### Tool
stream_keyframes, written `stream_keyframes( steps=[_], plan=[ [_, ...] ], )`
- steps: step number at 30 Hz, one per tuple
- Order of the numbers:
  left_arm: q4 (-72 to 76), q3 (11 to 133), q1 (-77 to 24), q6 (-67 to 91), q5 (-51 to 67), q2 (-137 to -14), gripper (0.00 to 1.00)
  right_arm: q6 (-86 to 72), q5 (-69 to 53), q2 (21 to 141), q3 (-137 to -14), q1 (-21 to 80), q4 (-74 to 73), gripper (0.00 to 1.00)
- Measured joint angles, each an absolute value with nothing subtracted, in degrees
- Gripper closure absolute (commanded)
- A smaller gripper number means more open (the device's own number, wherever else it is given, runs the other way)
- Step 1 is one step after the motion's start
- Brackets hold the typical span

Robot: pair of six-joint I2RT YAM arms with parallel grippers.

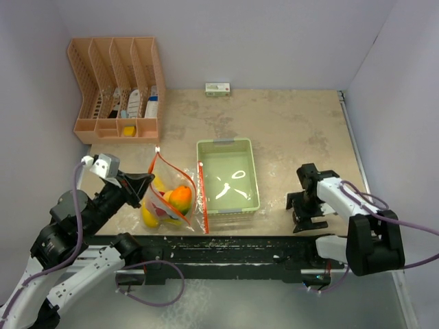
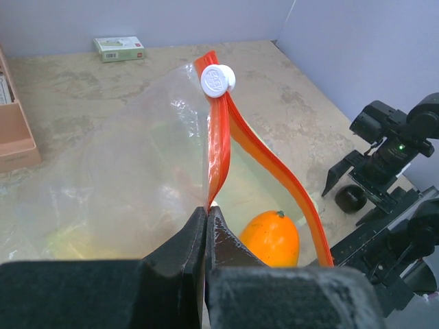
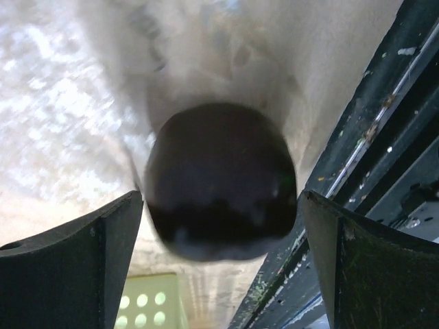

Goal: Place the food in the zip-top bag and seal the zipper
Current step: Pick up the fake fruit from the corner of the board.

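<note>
right gripper point(image 3: 219, 200) hung open astride the dark purple fruit point(image 3: 219, 175) on the table point(image 3: 55, 103); glossy, round and likely slippery, it wanted squeezing across its middle. left gripper point(image 2: 207, 214) pinched the zipper point(image 2: 218, 140) of the zip-top bag point(image 2: 116, 178).

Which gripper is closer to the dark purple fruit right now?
Right. The right gripper hangs over the dark purple fruit, with an open finger on either side of it. The left gripper is far off, shut on the zipper of the zip-top bag.

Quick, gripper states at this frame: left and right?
Left gripper: closed on the zipper of the zip-top bag.
Right gripper: open, jaws either side of the dark purple fruit, not touching.
</note>
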State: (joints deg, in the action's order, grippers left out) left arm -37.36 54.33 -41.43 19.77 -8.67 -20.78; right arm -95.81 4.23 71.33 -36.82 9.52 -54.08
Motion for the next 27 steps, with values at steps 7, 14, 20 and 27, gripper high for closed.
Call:
stream_keyframes(
  steps=[7, 14, 20, 27],
  plan=[
    [-37.4, 53.5, -41.4, 18.9, -8.7, -20.8, 1.00, -93.6, 2.2, 71.5, -33.8, 6.7, -49.3, 0.23],
    [-37.1, 52.8, -41.4, 18.9, -8.7, -20.8, 1.00, -89.6, 2.2, 73.9, -35.2, 5.1, -45.9, 0.93],
    [-37.0, 52.6, -41.4, 18.9, -8.8, -20.8, 1.00, -83.6, 2.2, 75.9, -36.7, 4.4, -43.7, 1.00],
    [-37.0, 52.6, -41.4, 19.0, -9.5, -21.0, 1.00, -73.2, 1.7, 81.5, -43.7, 5.4, -33.8, 1.00]
  ],
)
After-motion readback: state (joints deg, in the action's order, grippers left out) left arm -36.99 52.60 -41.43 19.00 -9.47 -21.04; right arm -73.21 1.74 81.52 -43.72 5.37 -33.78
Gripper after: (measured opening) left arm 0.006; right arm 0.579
